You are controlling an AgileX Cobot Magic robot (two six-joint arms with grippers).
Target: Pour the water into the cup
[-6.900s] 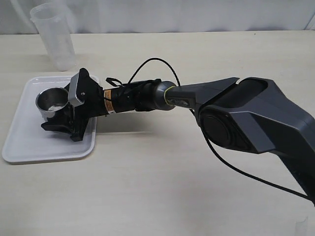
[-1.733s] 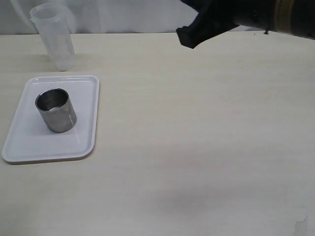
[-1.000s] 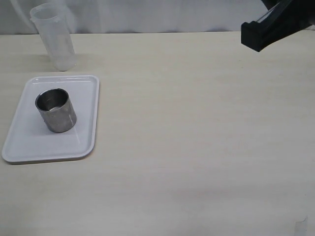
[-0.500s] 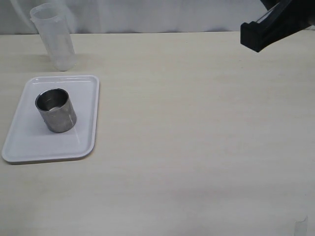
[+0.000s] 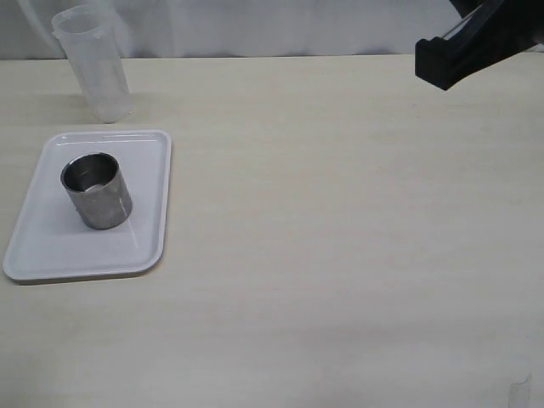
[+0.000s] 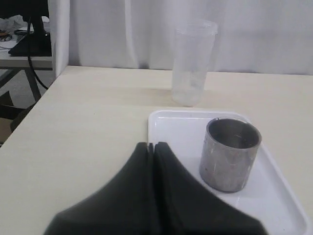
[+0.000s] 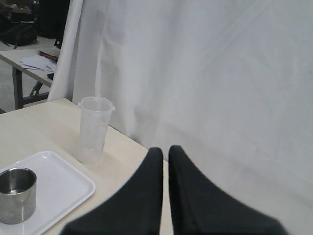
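Observation:
The steel cup stands upright on a white tray at the table's left; it also shows as the cup and the cup. Behind the tray stands a translucent plastic beaker, also seen as the beaker and the beaker; water in it is too faint to make out. My left gripper is shut and empty, a short way from the cup. My right gripper hangs high at the upper right, far from the cup; in its wrist view the right gripper is shut, holding nothing.
The pale wooden table stretches right of the tray. A white curtain backs the far edge. Another table with clutter stands beyond the left side.
Nothing has visibly moved over the last second; before that the right arm drew back from the tray to the upper right, leaving the cup standing.

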